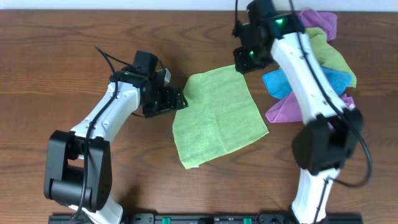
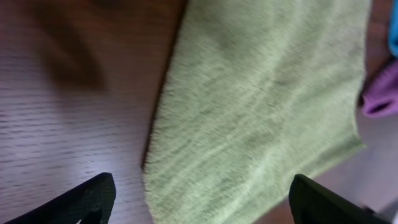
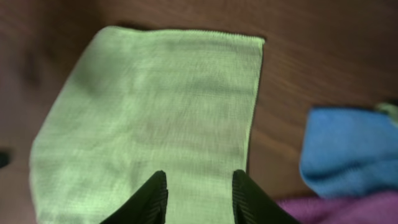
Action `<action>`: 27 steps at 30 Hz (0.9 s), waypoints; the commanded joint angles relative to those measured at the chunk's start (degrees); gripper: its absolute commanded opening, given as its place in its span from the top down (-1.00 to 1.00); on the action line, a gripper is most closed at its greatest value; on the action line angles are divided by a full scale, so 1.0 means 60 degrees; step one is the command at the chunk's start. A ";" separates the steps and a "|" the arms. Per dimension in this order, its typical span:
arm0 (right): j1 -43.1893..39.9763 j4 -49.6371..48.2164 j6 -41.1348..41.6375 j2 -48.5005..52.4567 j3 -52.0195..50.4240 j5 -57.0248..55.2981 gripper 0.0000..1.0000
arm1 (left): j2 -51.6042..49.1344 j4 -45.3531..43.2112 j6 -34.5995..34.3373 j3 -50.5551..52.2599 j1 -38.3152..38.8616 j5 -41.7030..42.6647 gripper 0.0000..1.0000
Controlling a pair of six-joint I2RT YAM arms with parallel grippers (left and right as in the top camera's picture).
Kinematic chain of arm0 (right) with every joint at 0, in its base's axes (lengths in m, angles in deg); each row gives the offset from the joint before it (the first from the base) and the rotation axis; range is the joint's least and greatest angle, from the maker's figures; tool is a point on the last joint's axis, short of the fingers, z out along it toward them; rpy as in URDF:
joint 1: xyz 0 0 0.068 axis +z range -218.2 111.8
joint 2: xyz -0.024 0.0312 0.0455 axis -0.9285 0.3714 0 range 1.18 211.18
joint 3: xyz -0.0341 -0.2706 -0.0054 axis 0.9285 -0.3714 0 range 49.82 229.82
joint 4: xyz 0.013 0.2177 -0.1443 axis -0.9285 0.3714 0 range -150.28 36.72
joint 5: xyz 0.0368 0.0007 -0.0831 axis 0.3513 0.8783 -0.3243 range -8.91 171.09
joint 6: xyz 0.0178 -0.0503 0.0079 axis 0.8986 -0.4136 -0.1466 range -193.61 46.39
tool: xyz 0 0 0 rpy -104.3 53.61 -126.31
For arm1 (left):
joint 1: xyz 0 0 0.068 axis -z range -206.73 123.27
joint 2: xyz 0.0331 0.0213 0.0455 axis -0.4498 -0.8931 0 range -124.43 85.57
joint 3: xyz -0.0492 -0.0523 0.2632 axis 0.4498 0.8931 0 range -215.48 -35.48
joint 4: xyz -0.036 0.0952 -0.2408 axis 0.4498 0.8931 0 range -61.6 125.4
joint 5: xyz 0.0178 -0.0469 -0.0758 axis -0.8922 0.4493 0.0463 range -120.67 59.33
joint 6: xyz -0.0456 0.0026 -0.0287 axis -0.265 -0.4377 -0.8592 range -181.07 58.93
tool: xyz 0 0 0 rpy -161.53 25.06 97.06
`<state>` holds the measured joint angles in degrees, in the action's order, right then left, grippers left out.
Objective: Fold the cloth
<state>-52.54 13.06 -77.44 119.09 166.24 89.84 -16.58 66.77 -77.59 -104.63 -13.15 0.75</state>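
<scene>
The green cloth [image 1: 217, 118] lies spread flat near the middle of the wooden table [image 1: 56, 56], turned a little askew, with one corner pointing toward the near edge. The left gripper [image 1: 178, 99] sits at the cloth's left edge with its fingers [image 2: 93, 196] set wide apart over the fabric. The left wrist view is blurred, so contact is hard to judge. The right gripper [image 1: 244, 62] is at the cloth's far right corner, its jaws parted with nothing between them. A pile of blue, purple and yellow-green cloths [image 1: 317, 56] sits by the far right corner.
</scene>
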 commanded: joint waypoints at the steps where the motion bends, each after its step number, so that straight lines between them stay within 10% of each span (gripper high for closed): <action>1: 0.0193 0.0353 -0.0310 -0.0816 0.0051 -0.0062 0.43 | -0.0044 0.0007 0.0393 0.0011 -0.0015 0.1027 -0.82; 4: 0.0215 0.0135 -0.0302 -0.1300 -0.0707 -0.0178 0.97 | -0.0044 -0.0415 0.0390 0.0011 -0.0029 0.1239 -0.85; 7: 0.0189 0.0036 -0.0219 -0.1402 -0.1348 -0.0171 0.97 | -0.0044 -0.1188 0.0175 0.0011 0.0044 0.1956 -0.69; 13: 0.0160 -0.0018 -0.0157 -0.1563 -0.1581 -0.0200 0.97 | -0.0051 -0.1217 0.0138 0.0011 0.0841 0.0113 0.88; 20: -0.0696 -0.0051 0.0007 -0.3286 -0.1588 -0.0484 0.97 | -0.0164 -0.1290 -0.0149 0.0007 0.2535 -0.5584 0.88; 27: -0.0918 -0.0033 0.0066 -0.5319 -0.1880 -0.0419 0.97 | -0.1075 -0.2313 -0.0149 0.0007 0.2688 -0.5468 0.88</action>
<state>-58.27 12.75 -77.99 88.88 156.23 87.46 -21.69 53.48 -77.85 -104.50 3.05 -30.18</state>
